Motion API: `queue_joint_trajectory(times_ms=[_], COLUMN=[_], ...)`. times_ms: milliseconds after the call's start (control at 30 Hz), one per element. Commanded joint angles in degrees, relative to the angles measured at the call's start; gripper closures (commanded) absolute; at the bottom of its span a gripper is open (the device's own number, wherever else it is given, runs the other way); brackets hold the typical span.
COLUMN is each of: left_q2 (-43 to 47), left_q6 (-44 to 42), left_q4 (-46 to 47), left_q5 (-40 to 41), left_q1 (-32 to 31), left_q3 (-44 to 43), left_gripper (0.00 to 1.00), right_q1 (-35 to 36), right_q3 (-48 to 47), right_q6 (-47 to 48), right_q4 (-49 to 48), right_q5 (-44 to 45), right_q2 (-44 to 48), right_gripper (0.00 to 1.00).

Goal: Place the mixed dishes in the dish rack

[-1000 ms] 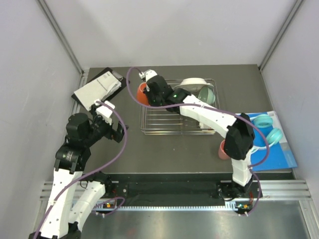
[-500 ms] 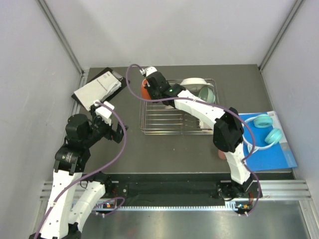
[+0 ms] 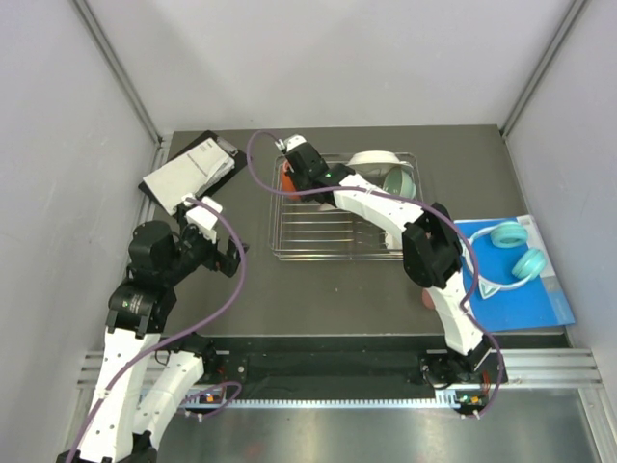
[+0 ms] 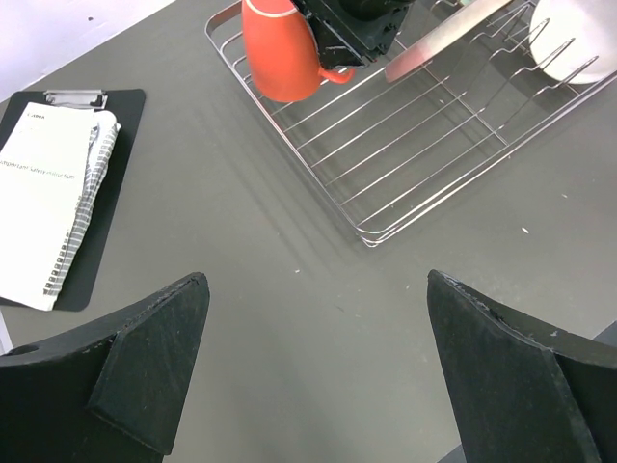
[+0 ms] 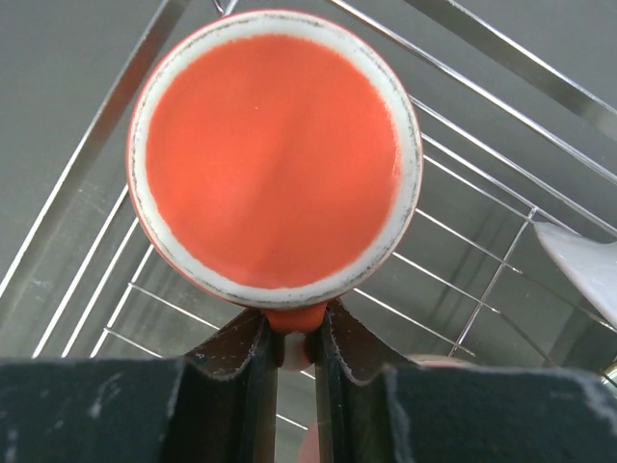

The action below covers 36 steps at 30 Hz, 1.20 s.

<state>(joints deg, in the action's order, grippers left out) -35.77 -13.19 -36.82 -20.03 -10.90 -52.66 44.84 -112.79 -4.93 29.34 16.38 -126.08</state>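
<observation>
My right gripper (image 3: 292,172) is shut on the handle of the orange mug (image 3: 283,182) and holds it over the far left corner of the dish rack (image 3: 328,253). In the right wrist view the mug (image 5: 275,154) shows its orange underside and white foot ring above the rack wires (image 5: 482,193), with its handle pinched in the gripper (image 5: 297,338). A white plate (image 3: 374,159) and a mint green bowl (image 3: 400,181) stand in the rack's far right part. A pink plate edge (image 4: 443,39) leans in the rack beside the mug (image 4: 280,48). My left gripper (image 4: 318,376) hangs open over bare table.
A black clipboard with a white booklet (image 3: 188,174) lies at the far left. A blue board (image 3: 540,289) with turquoise ring items (image 3: 516,246) lies at the right. A salmon-pink cup (image 3: 427,297) stands on the table, partly hidden behind my right arm.
My right arm's elbow has swung left and its wrist has turned over the rack's far left corner, so less of the mug shows from above. The left arm has not moved.
</observation>
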Motion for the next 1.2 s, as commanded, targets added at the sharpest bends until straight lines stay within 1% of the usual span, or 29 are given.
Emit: queue_joint_trajectory(times_ms=[0, 233, 467, 733, 767, 800, 833, 867, 900, 933, 1000, 1033, 1100, 1133, 1167], left_q2=[-0.09, -0.27, 0.0, -0.09, 0.0, -0.09, -0.35, -0.44, -0.7, -0.88, -1.14, -1.23, -1.32, -1.32, -1.32], left_q6=[0.8, 0.71, 0.54, 0.36, 0.45, 0.45, 0.45, 0.53, 0.45, 0.53, 0.45, 0.45, 0.53, 0.53, 0.62], left_q4=[3.86, 4.74, 4.83, 5.44, 5.62, 5.62, 5.7, 5.79, 5.71, 5.79, 5.79, 5.88, 5.88, 5.88, 5.79], left_q5=[-0.89, -0.62, -0.45, -0.71, -0.8, -0.89, -0.89, -1.06, -1.06, -1.06, -1.24, -1.41, -1.59, -1.59, -1.68], left_q1=[0.0, 0.0, 0.0, 0.0, 0.0, 0.0, 0.0, 0.0, 0.0, 0.0, 0.0, 0.0, 0.0, 0.0, 0.0], left_q3=[0.46, 0.02, 0.1, 0.46, 0.46, 0.37, 0.28, 0.19, 0.11, -0.16, -0.42, -0.6, -0.77, -0.86, -0.86], left_gripper=[0.01, 0.01, 0.01, 0.01, 0.01, 0.01, 0.01, 0.01, 0.01, 0.01, 0.01, 0.01, 0.01, 0.01, 0.01], right_q1=[-0.54, -0.89, -1.42, -1.86, -1.86, -1.77, -1.77, -1.77, -1.77, -1.77, -1.77, -1.69, -1.77, -1.77, -1.77], right_q3=[-0.41, -3.05, -3.4, -3.14, -3.22, -3.14, -2.87, -2.7, -1.83, -1.21, 0.28, 0.55, 0.73, 0.73, 0.65], right_q6=[1.23, 1.94, 1.41, 1.32, 1.24, 1.15, 1.15, 1.15, 1.15, 1.15, 1.06, 1.06, 1.15, 1.24, 1.24], right_q4=[-4.29, -1.83, -1.83, -1.57, -1.05, -0.78, -0.69, -0.52, -0.86, -1.13, -2.0, -2.1, -2.01, -1.83, -1.83], right_q5=[1.02, 0.23, 0.06, -0.39, -0.39, -0.47, -0.47, -0.47, -0.47, -0.39, -0.21, -0.04, 0.23, 0.32, 0.67], right_q2=[2.33, -0.21, -3.03, -3.73, -3.73, -3.65, -3.3, -3.03, -2.59, -1.72, -0.75, -0.14, 0.48, 1.18, 1.71], right_gripper=[1.0, 1.0, 1.0, 1.0, 0.98, 0.9, 0.6, 0.53, 0.49, 0.42, 0.37, 0.32, 0.29, 0.24, 0.22])
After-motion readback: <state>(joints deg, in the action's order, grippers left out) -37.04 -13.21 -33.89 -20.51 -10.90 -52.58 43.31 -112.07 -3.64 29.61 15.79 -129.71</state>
